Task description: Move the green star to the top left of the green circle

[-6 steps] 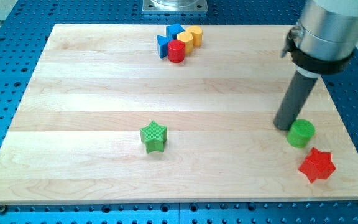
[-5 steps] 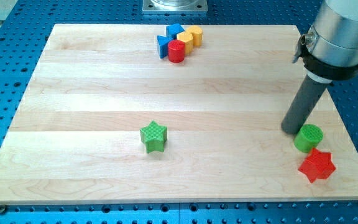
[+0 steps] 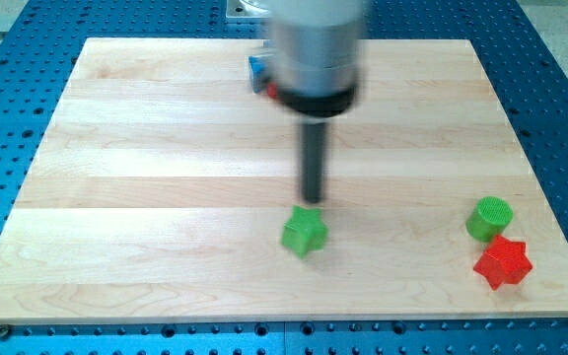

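The board (image 3: 166,148) is pale wood, smooth and matt, with visible grain running in long planks. It rests on a blue perforated metal base (image 3: 8,197). The green star (image 3: 304,232), green circle (image 3: 489,218) and red star (image 3: 502,262) look like matt plastic with finely ribbed tops. My tip (image 3: 312,201) ends a dark, dull rod under a blurred grey metallic housing (image 3: 316,44).

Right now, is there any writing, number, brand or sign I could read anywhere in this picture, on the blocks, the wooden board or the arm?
None: no readable text anywhere.
The green star block, green round block and red star block carry no marks.
The pale wooden board is plain.
The arm is motion-blurred above my tip, which sits just above the green star; nothing legible shows on it.
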{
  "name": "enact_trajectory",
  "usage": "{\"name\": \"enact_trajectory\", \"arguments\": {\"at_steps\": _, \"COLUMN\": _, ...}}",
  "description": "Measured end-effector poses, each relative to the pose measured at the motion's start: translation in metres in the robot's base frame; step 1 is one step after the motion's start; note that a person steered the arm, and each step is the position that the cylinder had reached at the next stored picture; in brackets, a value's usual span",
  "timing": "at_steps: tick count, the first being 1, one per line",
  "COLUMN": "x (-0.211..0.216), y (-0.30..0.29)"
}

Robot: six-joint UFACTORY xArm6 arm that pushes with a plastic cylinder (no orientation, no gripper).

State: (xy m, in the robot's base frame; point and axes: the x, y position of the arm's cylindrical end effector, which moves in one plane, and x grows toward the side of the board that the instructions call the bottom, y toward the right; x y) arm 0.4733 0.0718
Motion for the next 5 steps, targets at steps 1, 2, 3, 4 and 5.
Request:
{"name": "enact_trajectory", "arguments": {"at_steps": 1, "x": 0.006, "y": -0.102}}
{"name": "enact_trajectory", "arguments": {"at_steps": 2, "x": 0.106, "y": -0.155}}
{"name": "enact_trajectory", "arguments": {"at_steps": 3, "x": 0.099, "y": -0.055}}
{"name": "enact_trajectory", "arguments": {"at_steps": 4, "x": 0.034, "y": 0.020}}
{"name": "enact_trajectory", "arguments": {"at_steps": 5, "x": 0.020, "y": -0.014}}
